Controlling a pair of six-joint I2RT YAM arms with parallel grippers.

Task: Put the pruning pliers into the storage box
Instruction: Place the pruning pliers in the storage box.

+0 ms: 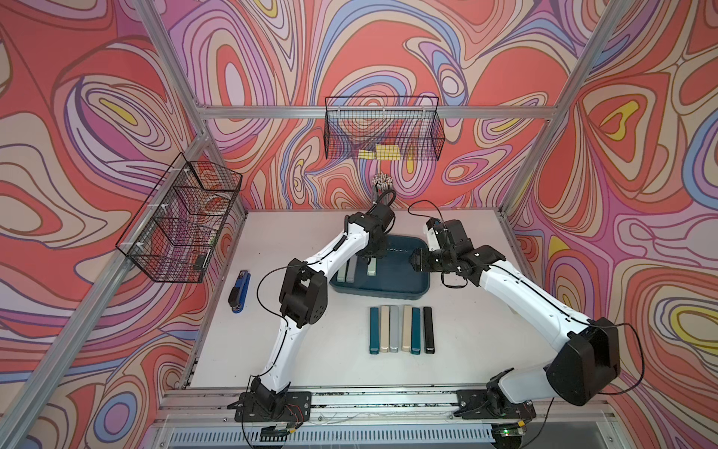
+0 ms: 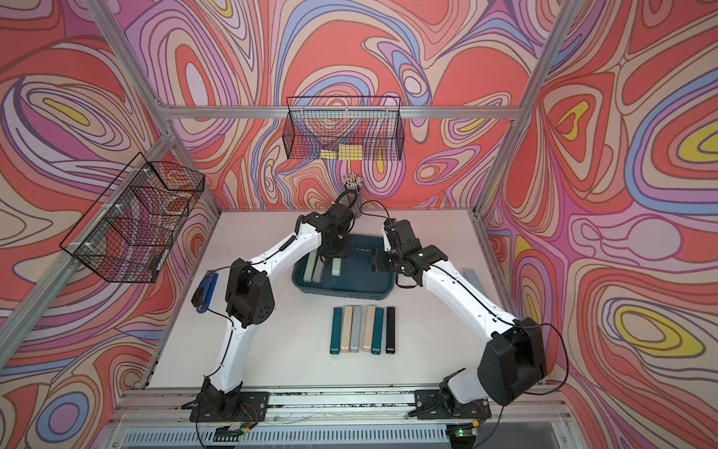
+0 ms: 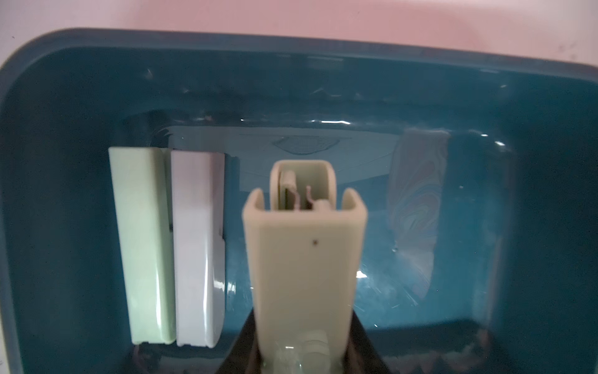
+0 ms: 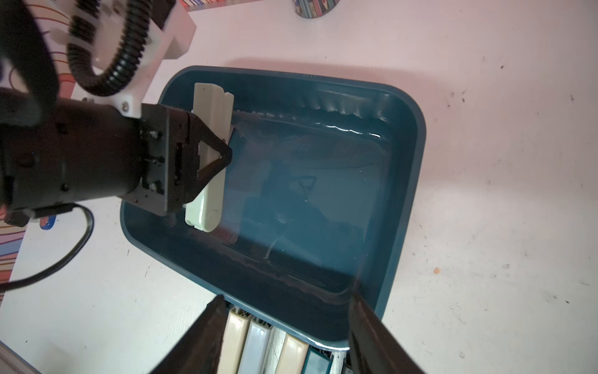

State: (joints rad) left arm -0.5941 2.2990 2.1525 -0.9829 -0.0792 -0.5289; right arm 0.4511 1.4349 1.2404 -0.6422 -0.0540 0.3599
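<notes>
The storage box [image 1: 388,296] is a dark teal tray at mid table. A pale green pruning pliers [image 3: 142,243] and a grey one [image 3: 197,246] lie side by side on its floor at the left. My left gripper [image 1: 371,256] is shut on another pale green pruning pliers [image 3: 304,259], holding it low inside the box, apart from those two. My right gripper [image 4: 288,298] hangs open over the box's right side with nothing between its fingers. Several more pruning pliers [image 1: 402,329] lie in a row on the table in front of the box.
A blue-and-black stapler [image 1: 241,291] lies at the table's left. Black wire baskets hang on the left wall [image 1: 182,225] and the back wall [image 1: 382,132]. A holder of pencils [image 1: 382,186] stands behind the box.
</notes>
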